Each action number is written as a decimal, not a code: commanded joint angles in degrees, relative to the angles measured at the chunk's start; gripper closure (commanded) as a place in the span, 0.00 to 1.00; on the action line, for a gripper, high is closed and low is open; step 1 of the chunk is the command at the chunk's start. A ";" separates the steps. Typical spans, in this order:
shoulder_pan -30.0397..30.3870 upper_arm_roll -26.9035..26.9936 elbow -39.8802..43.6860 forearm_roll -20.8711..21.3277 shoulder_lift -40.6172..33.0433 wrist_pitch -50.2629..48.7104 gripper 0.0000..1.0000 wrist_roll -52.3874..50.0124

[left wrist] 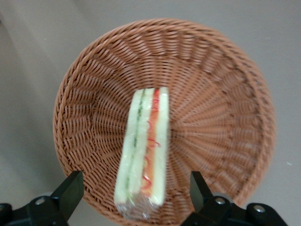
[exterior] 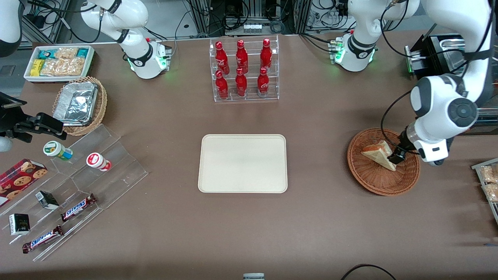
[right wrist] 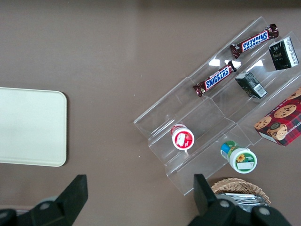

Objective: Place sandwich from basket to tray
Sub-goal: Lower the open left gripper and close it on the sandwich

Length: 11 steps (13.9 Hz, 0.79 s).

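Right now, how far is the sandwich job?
Early. The sandwich is in the basket. The pincer hangs open over the basket, one finger each side of the sandwich, not closed. Left: grip, lift, carry to the bare tray.

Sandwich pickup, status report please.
Gripper open, fingers straddling the sandwich. Sandwich not gripped, lying in the basket. Tray bare, nothing between it and basket.
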 commanded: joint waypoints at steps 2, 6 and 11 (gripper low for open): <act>0.08 0.57 -2.02 -0.39 1.06 3.69 0.00 -1.32; -0.10 0.57 -1.85 -3.12 3.16 6.33 0.00 -1.24; -1.41 0.30 -2.46 -3.12 7.11 9.76 0.00 -1.15</act>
